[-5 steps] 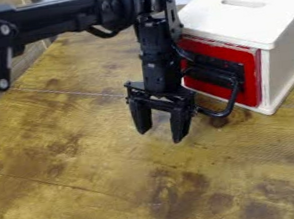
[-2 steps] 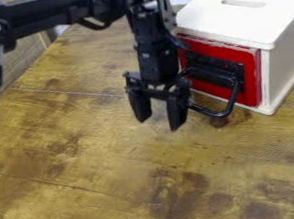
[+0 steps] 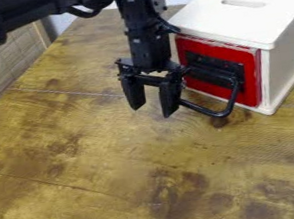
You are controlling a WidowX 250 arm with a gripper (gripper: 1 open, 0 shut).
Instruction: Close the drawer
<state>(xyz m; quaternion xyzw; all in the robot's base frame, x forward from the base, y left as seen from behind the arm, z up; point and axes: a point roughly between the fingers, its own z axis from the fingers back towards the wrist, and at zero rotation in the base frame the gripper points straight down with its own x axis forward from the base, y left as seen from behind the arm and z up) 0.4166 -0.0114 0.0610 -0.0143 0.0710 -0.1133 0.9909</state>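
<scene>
The drawer (image 3: 239,68) has a red front with a black bracket and a large black loop handle (image 3: 214,101). It sits in a small white box cabinet (image 3: 256,12) at the right, its front nearly flush with the box. My gripper (image 3: 152,103) hangs from the black arm just left of the handle, above the table. Its two black fingers (image 3: 133,95) point down and stand apart, open, with nothing between them. The gripper does not touch the handle or the drawer front.
A worn wooden tabletop (image 3: 104,177) with dark stains stretches to the front and left. The black arm (image 3: 31,20) reaches in from the upper left. A slot (image 3: 243,3) is cut in the cabinet's top.
The gripper has shifted left and slightly up and away from the loop handle, staying open. The drawer has not visibly moved.
</scene>
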